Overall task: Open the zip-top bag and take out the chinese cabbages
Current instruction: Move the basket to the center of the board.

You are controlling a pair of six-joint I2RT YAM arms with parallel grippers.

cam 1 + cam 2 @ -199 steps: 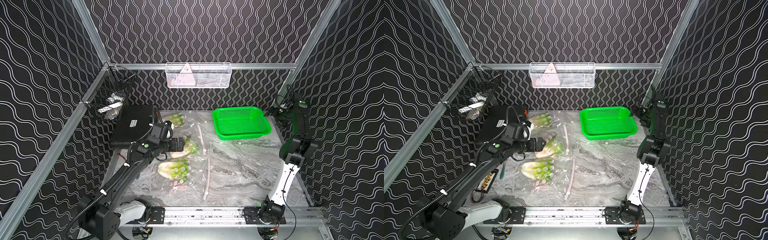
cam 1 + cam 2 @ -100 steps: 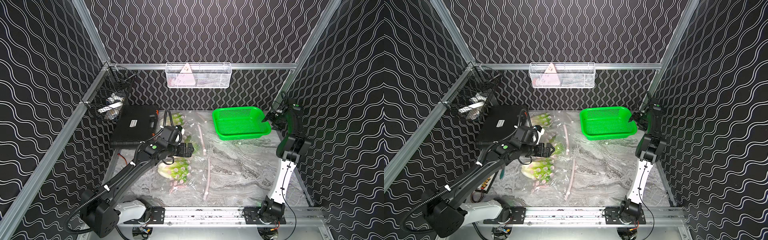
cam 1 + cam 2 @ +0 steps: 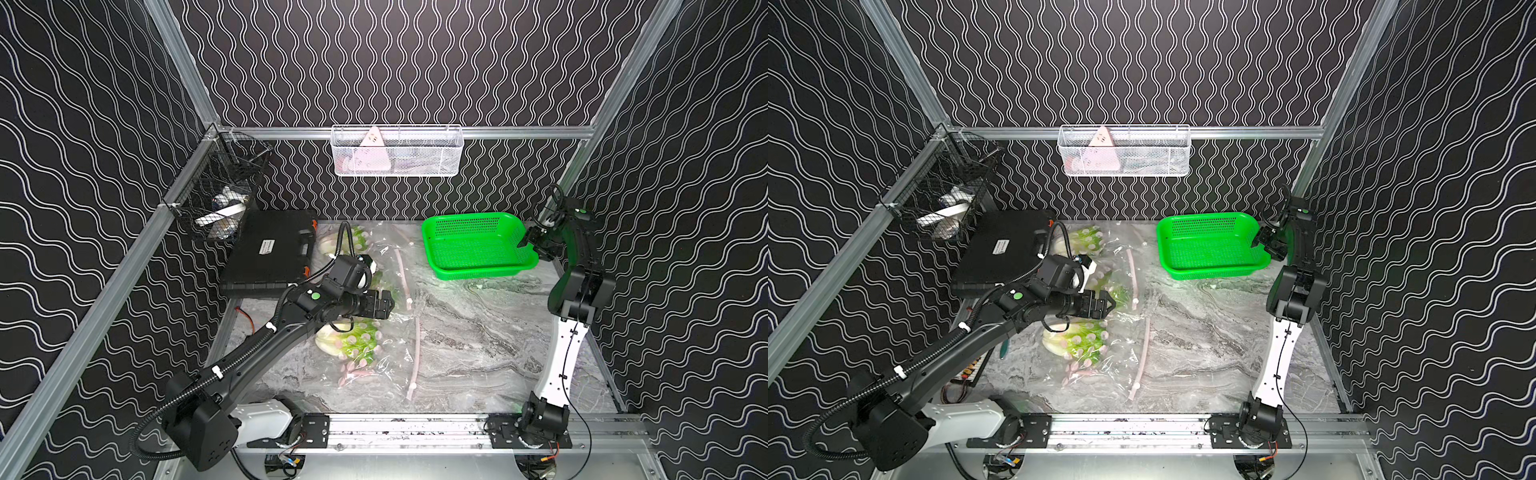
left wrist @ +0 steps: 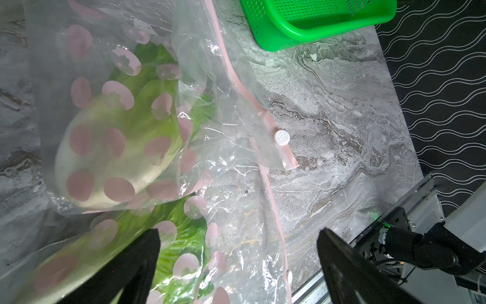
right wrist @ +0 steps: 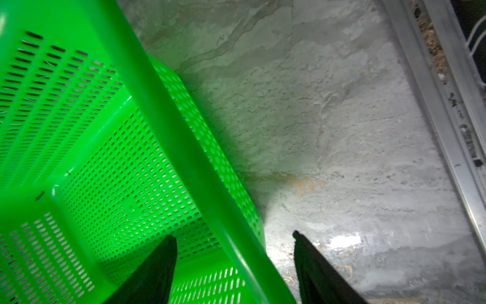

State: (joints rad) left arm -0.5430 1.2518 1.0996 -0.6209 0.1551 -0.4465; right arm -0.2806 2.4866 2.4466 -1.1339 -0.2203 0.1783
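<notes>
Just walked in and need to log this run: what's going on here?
The left gripper hangs open over the clear, pink-dotted zip-top bag on the marble table. The chinese cabbages lie inside it, none out yet. The right gripper, jaws open, straddles the rim of the green basket, one finger inside and one outside.

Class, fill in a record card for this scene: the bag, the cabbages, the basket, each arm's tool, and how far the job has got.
zip-top bag: clear plastic with pink dots, lying on the marble table
chinese cabbages: three, all inside the plastic
green basket: far right of the table, nothing seen in it
left tool: open, over the bag, holding nothing
right tool: open, one finger inside the basket's rim, one outside
progress: no cabbage taken out yet
</notes>
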